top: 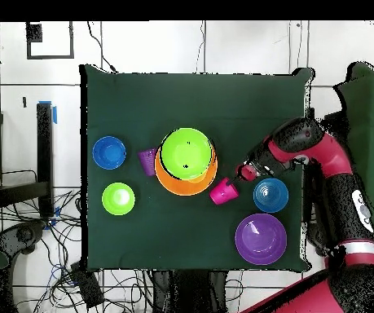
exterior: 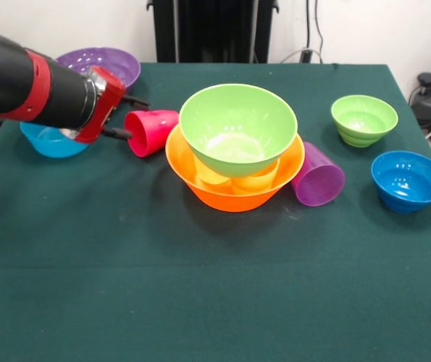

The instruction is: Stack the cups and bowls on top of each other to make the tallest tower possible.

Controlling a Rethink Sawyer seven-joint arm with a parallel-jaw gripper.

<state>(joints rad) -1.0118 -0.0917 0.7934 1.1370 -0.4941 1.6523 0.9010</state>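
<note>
The large orange bowl (exterior: 200,181) stands mid-table (top: 172,186). The large lime green bowl (exterior: 234,124) rests tilted in it (top: 187,153), on yellow cups (exterior: 241,181) that show under its base. A red-pink cup (exterior: 155,130) lies on its side left of the orange bowl (top: 222,192). My gripper (exterior: 140,119) is open at that cup's end, a finger on either side; it also shows in the overhead view (top: 244,173). A purple cup (exterior: 318,175) lies on its side against the orange bowl's right (top: 147,160).
A small lime green bowl (exterior: 364,119) and a small blue bowl (exterior: 409,179) stand at the right. A second blue bowl (exterior: 49,142) sits under my arm at the left. The large purple bowl (exterior: 102,64) is at the far left corner.
</note>
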